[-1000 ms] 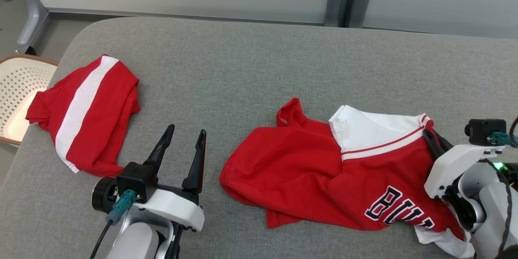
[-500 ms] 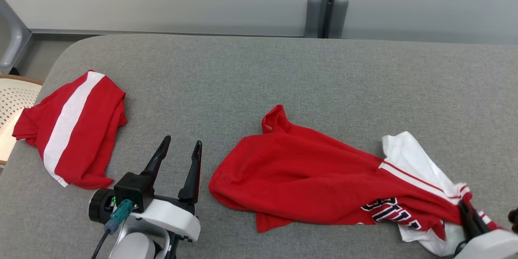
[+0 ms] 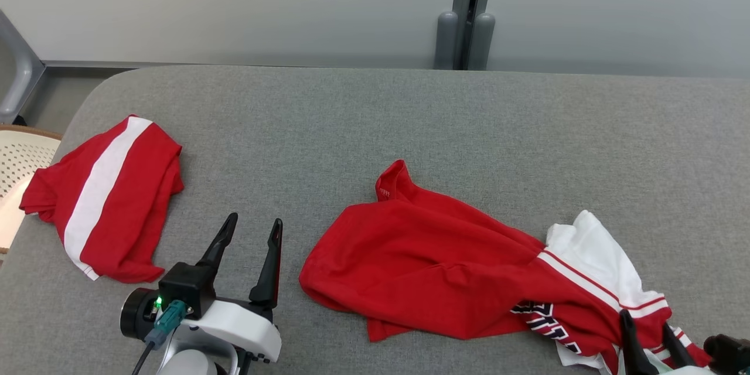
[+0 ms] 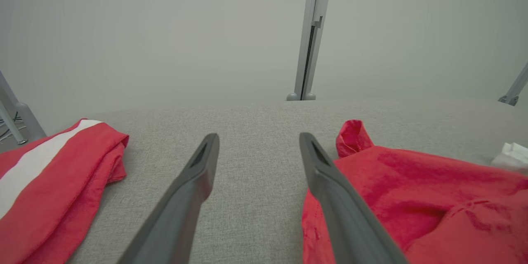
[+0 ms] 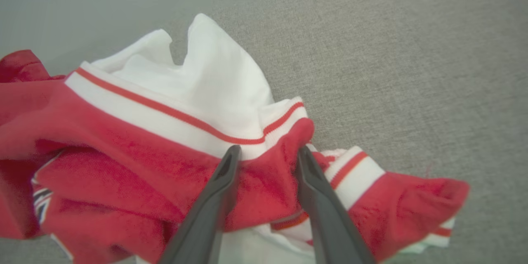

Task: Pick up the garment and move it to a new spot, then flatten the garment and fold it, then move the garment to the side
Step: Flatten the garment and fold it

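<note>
So the red jersey, soft knit with white striped trim, lies rumpled at the near right of the grey woven-fabric worktop, and the right gripper has its jaws opening around a bunched red fold by that trim. Meanwhile the left gripper hovers jaws apart over bare fabric between the jersey and a folded red white-striped garment by the rounded left corner; loads of open room toward the far edge.
</note>
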You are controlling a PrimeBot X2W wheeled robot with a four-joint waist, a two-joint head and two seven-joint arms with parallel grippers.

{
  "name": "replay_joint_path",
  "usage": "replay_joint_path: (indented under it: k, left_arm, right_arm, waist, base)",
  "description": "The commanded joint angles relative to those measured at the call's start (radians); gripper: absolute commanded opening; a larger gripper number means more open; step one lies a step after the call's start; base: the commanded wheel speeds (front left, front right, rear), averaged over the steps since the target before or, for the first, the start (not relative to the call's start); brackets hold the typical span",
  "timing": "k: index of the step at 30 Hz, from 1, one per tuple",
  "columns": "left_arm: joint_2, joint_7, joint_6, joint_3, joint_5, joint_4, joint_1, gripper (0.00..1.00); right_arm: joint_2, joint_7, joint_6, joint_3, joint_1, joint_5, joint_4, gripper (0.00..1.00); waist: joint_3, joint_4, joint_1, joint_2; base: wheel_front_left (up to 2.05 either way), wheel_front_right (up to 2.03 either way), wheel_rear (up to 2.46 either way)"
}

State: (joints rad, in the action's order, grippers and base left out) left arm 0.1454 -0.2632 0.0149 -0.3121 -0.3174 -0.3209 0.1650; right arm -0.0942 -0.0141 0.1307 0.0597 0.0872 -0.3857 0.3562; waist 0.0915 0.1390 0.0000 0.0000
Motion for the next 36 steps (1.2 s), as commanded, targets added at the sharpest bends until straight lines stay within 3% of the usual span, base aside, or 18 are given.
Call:
replay_joint_path:
  k: [1, 8, 18, 36]
  left_arm:
    - [0.006, -0.002, 0.005, 0.005, -0.004, 0.001, -0.007, 1.00]
    - [0.022, 0.000, 0.024, 0.016, -0.011, 0.015, -0.050, 1.00]
    - [0.051, 0.024, 0.046, 0.011, -0.009, 0.054, -0.106, 1.00]
    - [0.064, 0.055, 0.064, -0.007, -0.022, 0.083, -0.149, 1.00]
  right_arm:
    - [-0.002, -0.022, 0.000, 0.003, -0.004, 0.009, -0.016, 1.00]
    - [-0.027, -0.096, 0.000, -0.022, -0.034, 0.108, -0.178, 1.00]
    - [-0.055, -0.015, 0.000, -0.073, 0.017, 0.188, -0.369, 1.00]
    - [-0.024, 0.039, 0.000, -0.079, 0.086, 0.186, -0.435, 1.00]
  waist:
    - [-0.011, -0.006, 0.0000, 0.0000]
    - [-0.064, -0.029, 0.0000, 0.0000]
    - [-0.119, -0.045, 0.0000, 0.0000]
    - [-0.132, -0.044, 0.0000, 0.0000]
  base:
    - [0.00, 0.00, 0.00]
    - [0.00, 0.00, 0.00]
    - [0.00, 0.00, 0.00]
    - [0.00, 0.00, 0.00]
